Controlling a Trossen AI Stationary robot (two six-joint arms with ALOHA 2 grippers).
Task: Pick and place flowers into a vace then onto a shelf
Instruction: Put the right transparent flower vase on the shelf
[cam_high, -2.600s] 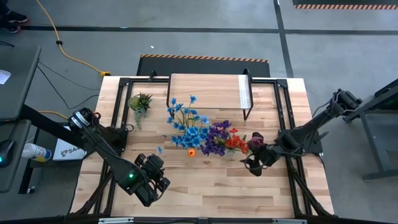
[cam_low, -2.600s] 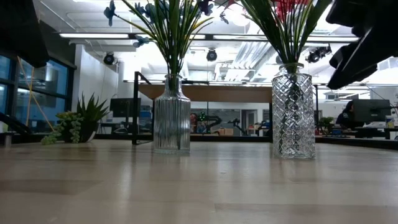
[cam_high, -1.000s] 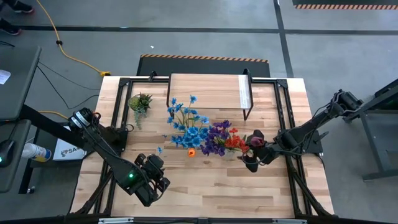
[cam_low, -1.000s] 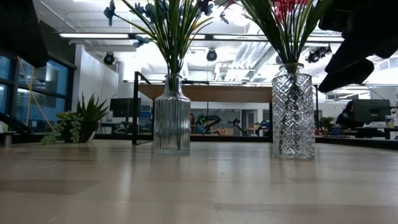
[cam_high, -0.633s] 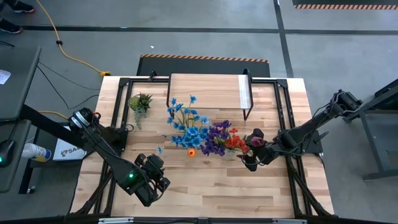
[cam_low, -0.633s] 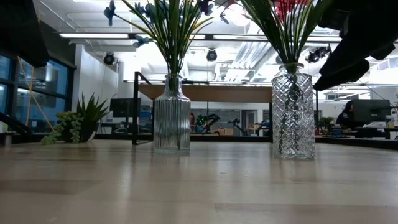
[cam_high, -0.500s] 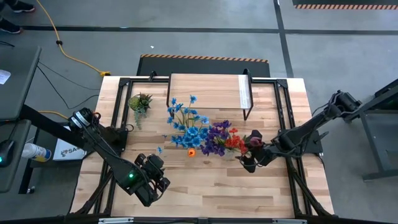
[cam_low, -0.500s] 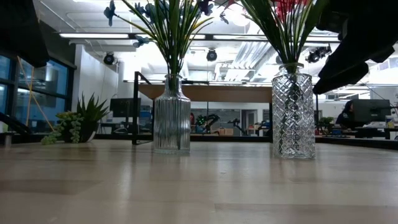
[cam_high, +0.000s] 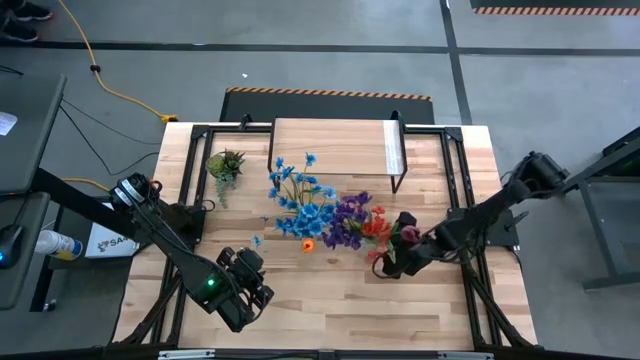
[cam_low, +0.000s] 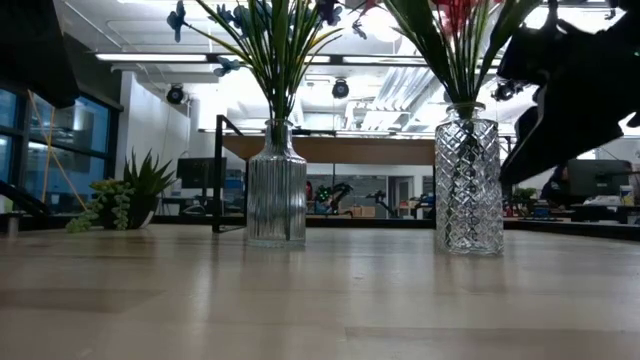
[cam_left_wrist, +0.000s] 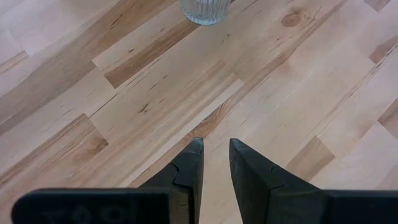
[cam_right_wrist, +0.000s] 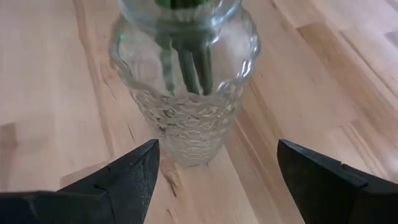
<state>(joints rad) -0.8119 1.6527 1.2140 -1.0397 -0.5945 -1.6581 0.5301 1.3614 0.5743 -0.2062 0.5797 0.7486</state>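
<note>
1. From above, the plank table (cam_high: 330, 300) held two bunches of flowers: the blue flowers (cam_high: 300, 200) with one orange bloom and, just beside them, the red and purple flowers (cam_high: 355, 222). The shelf (cam_high: 335, 148) stood at the table's far edge, and a small potted plant (cam_high: 225, 163) sat near its left end. The right gripper (cam_high: 385, 262) was close against the red and purple bunch, its fingers spread wide and holding nothing. The left gripper (cam_high: 262, 292) hung over bare boards near the front edge, well apart from the flowers. A white label beside the table's left edge showed letters too partly hidden to read.

2. At table height, a ribbed vase (cam_low: 276, 185) held the blue bunch's stems, and a diamond-cut vase (cam_low: 468, 180) held the other bunch. The right arm's dark bulk stood just beside the diamond-cut vase. The potted plant stood far left, the shelf behind.

3. The left wrist camera showed the left gripper's fingers (cam_left_wrist: 186, 174) close together with a narrow gap, gripping nothing; the ribbed vase's base showed ahead.

4. The right wrist camera showed the diamond-cut vase between the right gripper's spread fingers (cam_right_wrist: 134, 171), green stems inside; whether they touched the glass could not be told.
</note>
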